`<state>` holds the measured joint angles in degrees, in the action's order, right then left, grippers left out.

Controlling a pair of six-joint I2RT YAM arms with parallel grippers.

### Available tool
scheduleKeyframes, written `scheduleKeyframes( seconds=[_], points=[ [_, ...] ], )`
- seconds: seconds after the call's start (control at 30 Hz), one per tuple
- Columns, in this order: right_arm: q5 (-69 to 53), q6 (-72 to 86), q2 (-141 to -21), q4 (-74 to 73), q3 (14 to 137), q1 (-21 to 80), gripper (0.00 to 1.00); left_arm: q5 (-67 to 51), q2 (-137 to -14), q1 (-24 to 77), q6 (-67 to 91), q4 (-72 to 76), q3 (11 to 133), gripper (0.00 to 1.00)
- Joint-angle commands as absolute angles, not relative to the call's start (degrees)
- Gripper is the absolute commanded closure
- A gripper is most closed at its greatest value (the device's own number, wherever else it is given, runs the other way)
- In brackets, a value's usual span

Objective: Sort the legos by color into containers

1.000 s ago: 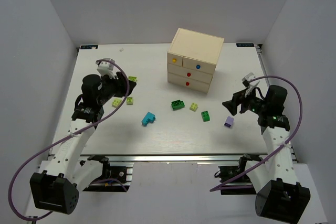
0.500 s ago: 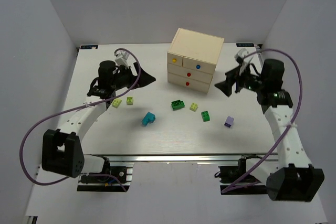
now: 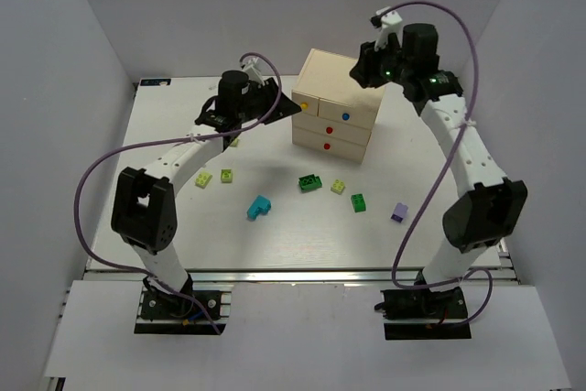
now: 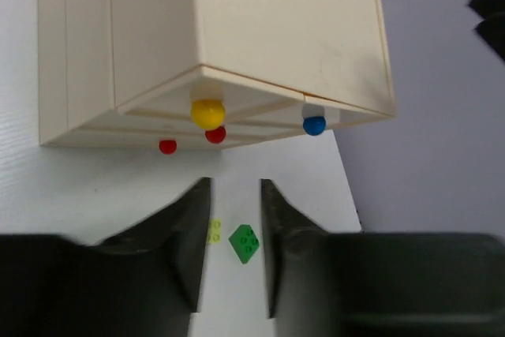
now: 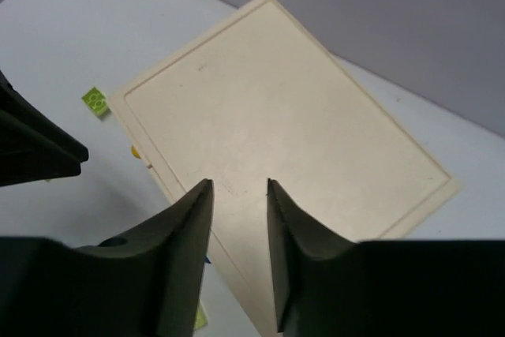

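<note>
Chest [image 3: 337, 84]: seen from above, it stands toward the back of the table [image 3: 165, 226], drawers shut, knobs facing forward.
Bricks: a cyan brick [image 3: 260, 208], a dark green brick [image 3: 310, 183], a second green brick [image 3: 359, 202], a purple brick [image 3: 399, 212] and lime bricks [image 3: 226, 175] lie loose on the table in front of the chest, none in a drawer.
Left gripper [image 3: 297, 105]: at the chest's front left corner, level with the top drawers.
Right gripper [image 3: 359, 69]: above the front right of the chest's top.
Left wrist view: the left gripper is released, its fingers a little apart with nothing between them. It is aimed at the yellow knob [image 4: 207, 113] but is not touching it.
Other knobs: a blue knob [image 4: 314, 125] beside the yellow one, and two red knobs [image 4: 215, 135] on the drawers beneath.
Right wrist view: the right gripper is released, with a narrow empty gap between its fingers. It hangs over the chest's flat top, and whether it touches I cannot tell.
</note>
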<state>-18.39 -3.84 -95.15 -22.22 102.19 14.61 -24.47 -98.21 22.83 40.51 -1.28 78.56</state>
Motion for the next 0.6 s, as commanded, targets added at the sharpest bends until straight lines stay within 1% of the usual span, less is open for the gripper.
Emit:
scheduleKeyframes(
  seconds=[0.0,0.07,0.1,0.13,0.23,0.3,0.43,0.47,0.57],
  points=[
    [-13.01,-2.02,-99.39,-25.75,106.6,16.87,0.57,-21.36,-99.4,24.08,39.99,-4.48,83.4,0.54],
    [-14.23,-1.58,-102.55,-26.89,108.8,16.88,0.48,-20.04,-100.37,24.78,39.29,-6.23,85.76,0.48],
    [-14.76,-1.32,-103.26,-27.68,109.77,16.88,0.46,-19.6,-101.33,24.79,39.03,-6.94,86.48,0.46],
    [-15.46,-1.23,-103.79,-27.77,110.3,16.88,0.46,-19.25,-101.69,25.39,38.76,-7.55,87.18,0.42],
    [-15.91,-0.88,-104.59,-27.16,110.04,16.87,0.45,-17.5,-102.92,25.92,37.62,-9.14,89.38,0.41],
    [-15.91,-0.62,-105.2,-27.16,110.21,17.14,0.45,-16.18,-103.53,26.45,37.27,-10.37,90.69,0.41],
    [-15.82,-0.44,-106.43,-27.25,110.3,16.88,0.47,-13.98,-104.67,26.98,37.09,-10.46,90.79,0.48],
    [-16.08,-0.44,-106.7,-27.33,110.3,16.96,0.48,-14.06,-104.68,26.98,37.09,-9.76,90.62,0.53],
    [-16.44,1.49,-106.7,-27.33,110.13,16.88,0.5,-14.06,-105.2,27.51,37.53,-8.7,89.83,0.54]
  ],
)
